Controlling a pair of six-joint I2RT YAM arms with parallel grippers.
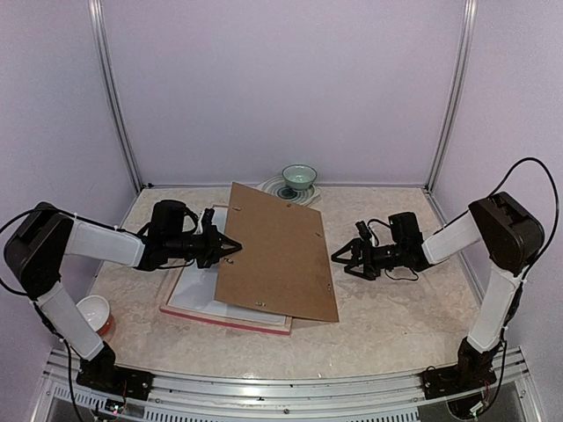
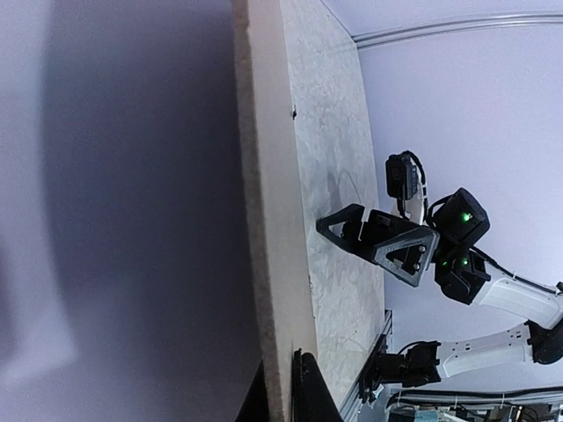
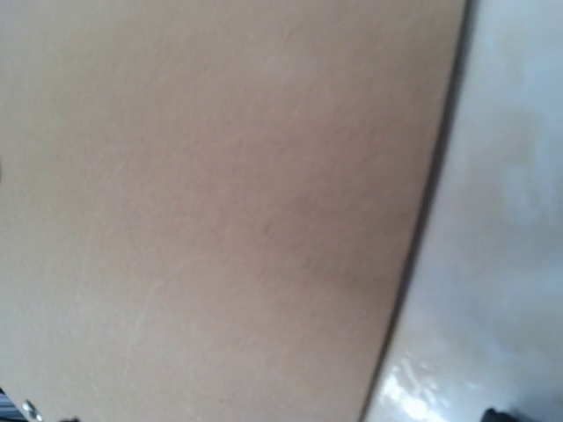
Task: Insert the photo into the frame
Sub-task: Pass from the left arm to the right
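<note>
My left hand [image 1: 230, 248] pinches the backing board [image 1: 281, 255] at its left edge, over the frame [image 1: 227, 319]; my right hand [image 1: 341, 259], released, hovers opposite.

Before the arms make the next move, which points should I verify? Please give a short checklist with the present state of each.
1. Left gripper shut on the left edge of the hardboard backing: ok.
2. Right gripper open and apart from the backing's right edge: ok.
3. Backing off the frame: not ok, it lies askew over it.
4. Photo in place: cannot tell, it is not visible.
5. Green bowl clear of the backing's far edge: cannot tell, they are close.
</note>
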